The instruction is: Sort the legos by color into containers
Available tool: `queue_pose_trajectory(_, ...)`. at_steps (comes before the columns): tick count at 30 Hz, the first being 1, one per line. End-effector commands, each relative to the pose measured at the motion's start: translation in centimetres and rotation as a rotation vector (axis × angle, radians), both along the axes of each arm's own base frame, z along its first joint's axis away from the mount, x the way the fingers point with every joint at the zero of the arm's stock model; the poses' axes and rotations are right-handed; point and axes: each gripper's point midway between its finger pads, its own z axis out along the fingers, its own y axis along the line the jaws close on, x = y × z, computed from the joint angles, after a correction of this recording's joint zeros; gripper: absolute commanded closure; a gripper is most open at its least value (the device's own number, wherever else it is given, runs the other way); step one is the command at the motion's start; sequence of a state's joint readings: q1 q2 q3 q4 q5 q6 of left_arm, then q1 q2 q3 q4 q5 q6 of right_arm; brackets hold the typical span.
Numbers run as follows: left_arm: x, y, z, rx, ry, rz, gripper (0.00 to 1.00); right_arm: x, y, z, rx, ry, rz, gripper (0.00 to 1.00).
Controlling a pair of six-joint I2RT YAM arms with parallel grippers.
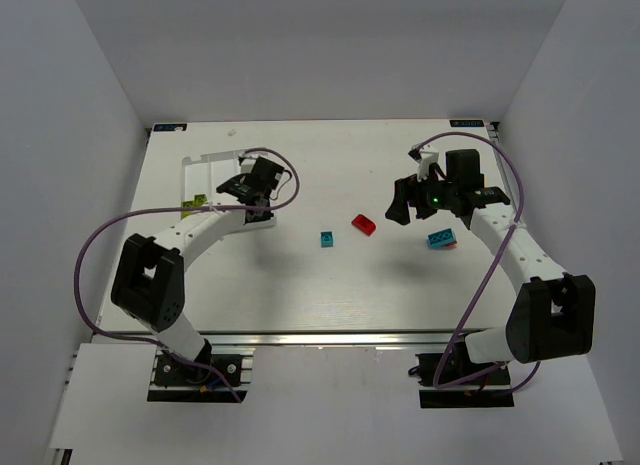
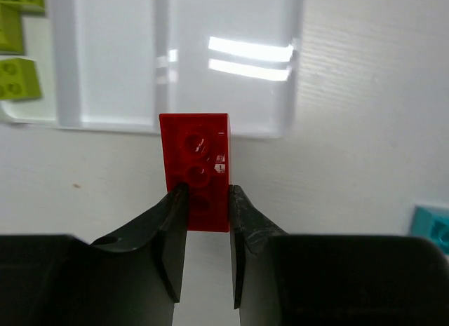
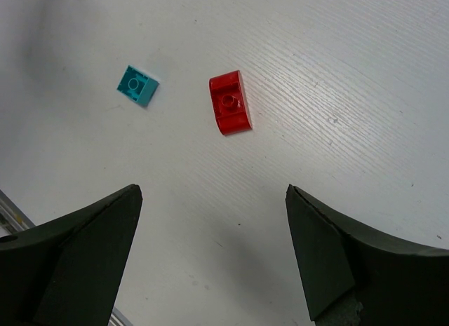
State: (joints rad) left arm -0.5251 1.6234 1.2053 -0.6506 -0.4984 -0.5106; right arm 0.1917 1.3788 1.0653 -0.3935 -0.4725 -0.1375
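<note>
My left gripper (image 2: 205, 193) is shut on a red lego (image 2: 195, 154) and holds it just short of the near wall of the white compartment tray (image 2: 259, 94). Yellow-green legos (image 2: 15, 78) lie in the tray's left compartment. In the top view the left gripper (image 1: 250, 188) hangs over the tray (image 1: 190, 163). My right gripper (image 3: 214, 193) is open and empty above the table. A second red lego (image 3: 230, 102) and a small teal lego (image 3: 137, 85) lie ahead of it. A larger cyan lego with a pinkish edge (image 1: 440, 238) lies near the right gripper (image 1: 403, 205).
The two tray compartments in front of the held lego show nothing in them. The small teal lego (image 2: 431, 228) shows at the right edge of the left wrist view. White walls enclose the table on three sides.
</note>
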Motion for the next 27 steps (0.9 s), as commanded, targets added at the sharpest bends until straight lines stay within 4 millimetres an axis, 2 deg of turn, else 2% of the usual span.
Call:
queue_pose_trajectory(1,2.6,2.9,3.0,0.026,-0.083,0.066,0.68,-0.2,0.1,1.3,0.025,-0.037,0.008,0.12)
queue_pose_trajectory(5,4.5,5.5,2.9,0.009,-0.078,0.131,0.64,-0.3,0.3,1.3,0.031,-0.035,0.022,0.12)
queue_pose_trajectory(8,6.0,6.7,2.9,-0.009,-0.077,0.160,0.48,-0.6,0.6,1.2,0.039,-0.030,0.042,0.12)
queue_pose_trajectory(9,6.6,6.8,2.6,-0.011,-0.068,0.166,0.37,-0.6,0.7,1.3,0.042,-0.034,0.052,0.12)
queue_pose_trajectory(11,7.1,6.9,2.1,-0.012,-0.055,0.168,0.30,-0.9,0.9,1.3,0.047,-0.034,0.070,0.12)
queue_pose_trajectory(12,7.3,7.8,1.8,-0.013,-0.044,0.190,0.28,-1.0,1.1,1.4,0.057,-0.033,0.082,0.12)
queue_pose_trajectory(14,7.8,8.2,0.9,-0.011,-0.026,0.202,0.25,-1.2,1.2,1.5,0.060,-0.037,0.097,0.12)
queue_pose_trajectory(19,8.7,9.4,-0.3,-0.047,-0.008,0.213,0.26,-2.3,2.2,1.8,0.101,-0.045,0.174,0.16)
queue_pose_trajectory(21,8.9,9.7,-0.8,-0.061,-0.002,0.214,0.34,-3.0,2.9,2.1,0.134,-0.050,0.230,0.20)
queue_pose_trajectory(22,9.1,9.8,-0.8,-0.078,-0.004,0.213,0.38,-3.4,3.2,2.3,0.146,-0.058,0.251,0.26)
queue_pose_trajectory(23,9.2,9.6,-0.7,-0.088,-0.009,0.207,0.50,-3.8,3.6,2.5,0.158,-0.061,0.274,0.29)
queue_pose_trajectory(24,9.5,10.0,-0.7,-0.097,-0.016,0.207,0.54,-4.3,3.9,2.4,0.175,-0.060,0.302,0.31)
queue_pose_trajectory(25,9.6,10.2,-0.5,-0.113,-0.019,0.203,0.58,-4.5,4.2,2.7,0.181,-0.068,0.320,0.34)
queue_pose_trajectory(27,9.9,10.3,-0.4,-0.129,-0.023,0.199,0.57,-4.8,4.4,2.6,0.188,-0.067,0.336,0.35)
